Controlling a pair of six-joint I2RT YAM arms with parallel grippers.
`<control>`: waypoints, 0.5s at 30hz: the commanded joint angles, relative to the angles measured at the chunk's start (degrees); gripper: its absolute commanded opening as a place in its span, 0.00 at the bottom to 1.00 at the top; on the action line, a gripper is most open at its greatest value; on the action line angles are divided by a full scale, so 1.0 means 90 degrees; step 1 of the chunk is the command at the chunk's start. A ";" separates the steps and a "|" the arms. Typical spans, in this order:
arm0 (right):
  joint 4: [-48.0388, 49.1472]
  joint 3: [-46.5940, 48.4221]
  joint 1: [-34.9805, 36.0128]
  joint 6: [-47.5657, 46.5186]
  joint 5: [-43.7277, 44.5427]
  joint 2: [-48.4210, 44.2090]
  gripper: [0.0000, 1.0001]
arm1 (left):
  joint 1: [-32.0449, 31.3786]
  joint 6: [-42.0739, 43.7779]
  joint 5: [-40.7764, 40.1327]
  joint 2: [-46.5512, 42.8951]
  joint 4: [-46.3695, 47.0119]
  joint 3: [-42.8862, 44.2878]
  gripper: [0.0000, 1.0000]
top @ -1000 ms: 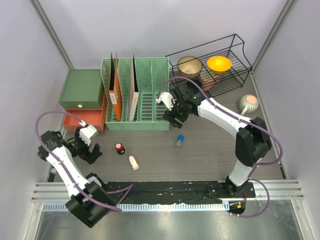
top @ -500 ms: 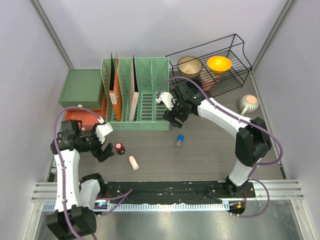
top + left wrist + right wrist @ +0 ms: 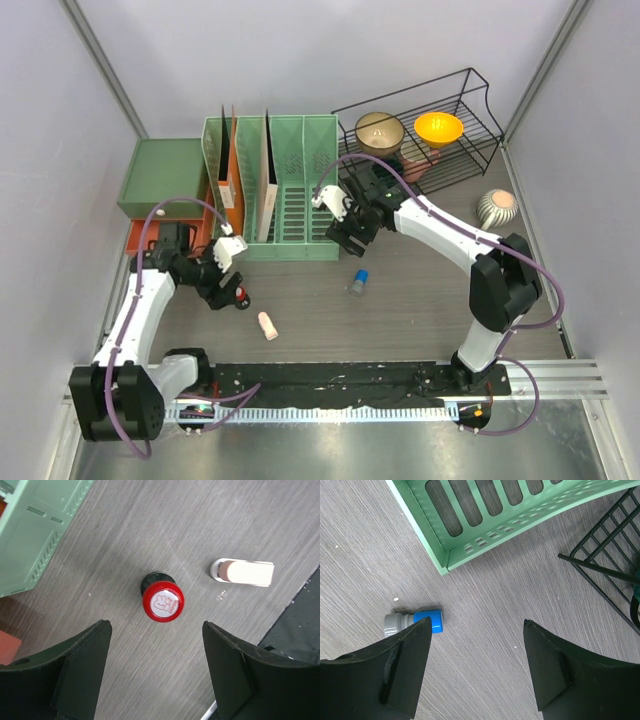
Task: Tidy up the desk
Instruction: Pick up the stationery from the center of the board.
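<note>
The desk (image 3: 420, 300) is a dark wood-grain top. On it stand a small red-capped black stamp (image 3: 239, 296), a pale pink eraser-like piece (image 3: 267, 325) and a blue-and-grey capped tube (image 3: 357, 282). My left gripper (image 3: 224, 291) is open just left of the stamp; in the left wrist view the stamp (image 3: 162, 599) sits ahead of the open jaws (image 3: 156, 630) and the pink piece (image 3: 245, 572) lies to its right. My right gripper (image 3: 345, 240) is open and empty near the file rack's front right corner; the tube (image 3: 415, 621) lies by its left finger.
A green slotted file rack (image 3: 285, 195) holds orange and brown folders. A green and orange drawer box (image 3: 165, 190) stands at the left. A black wire rack (image 3: 440, 135) with bowls is at the back right, a striped bowl (image 3: 497, 206) beside it.
My left arm has swung down and to the right, bringing its open gripper next to the red-capped stamp. The right arm has not moved.
</note>
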 commanded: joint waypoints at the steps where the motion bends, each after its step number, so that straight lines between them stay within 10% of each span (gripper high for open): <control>1: 0.0023 0.0271 -0.0012 -0.0031 0.0056 0.0028 0.78 | -0.0110 -0.0317 -0.0225 0.0085 0.0599 -0.0067 0.77; 15: -0.0006 0.0271 -0.0021 -0.0021 0.0086 0.0096 0.78 | -0.0989 -0.0776 -0.0928 0.0144 0.1419 -0.0546 0.71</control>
